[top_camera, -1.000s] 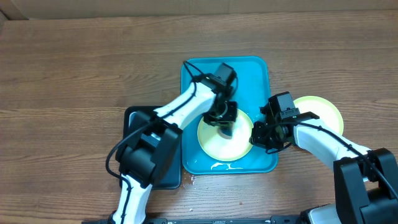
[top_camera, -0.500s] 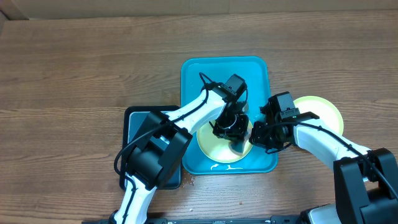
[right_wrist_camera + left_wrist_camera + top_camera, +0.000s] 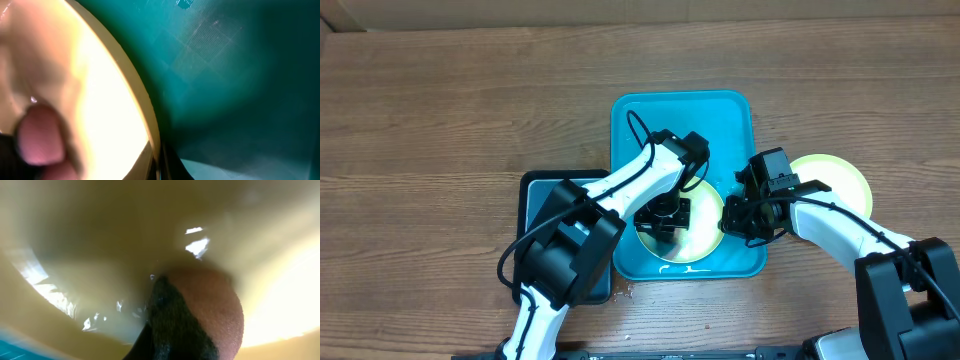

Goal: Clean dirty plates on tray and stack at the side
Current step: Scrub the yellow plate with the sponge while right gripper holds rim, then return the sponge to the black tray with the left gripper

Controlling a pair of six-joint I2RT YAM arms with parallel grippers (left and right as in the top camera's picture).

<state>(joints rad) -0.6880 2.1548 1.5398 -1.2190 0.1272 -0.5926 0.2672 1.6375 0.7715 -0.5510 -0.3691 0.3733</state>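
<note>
Reaching in from the left side, the left gripper hangs low over a yellow-green-rimmed plate that lies in the near half of the turquoise tray. Its jaws are together on a sponge, which the left wrist view shows pressed against the plate's pale, wet-looking inside, with a dark side and a blurred reddish-brown side. The right gripper sits at the plate's right edge, close to the tray's right rim. In the right wrist view the pinkish side of the sponge lies on the plate's upper face and a dark finger shows below the rim, so this gripper is clamped on the plate's edge. A thin white streak lies on the tray floor just in front of the plate. A second plate with the same yellow-green rim rests on the wooden table to the right of the tray, partly hidden by the right arm. A smaller dark tray lies against the turquoise tray's left side, mostly under the left arm.
</note>
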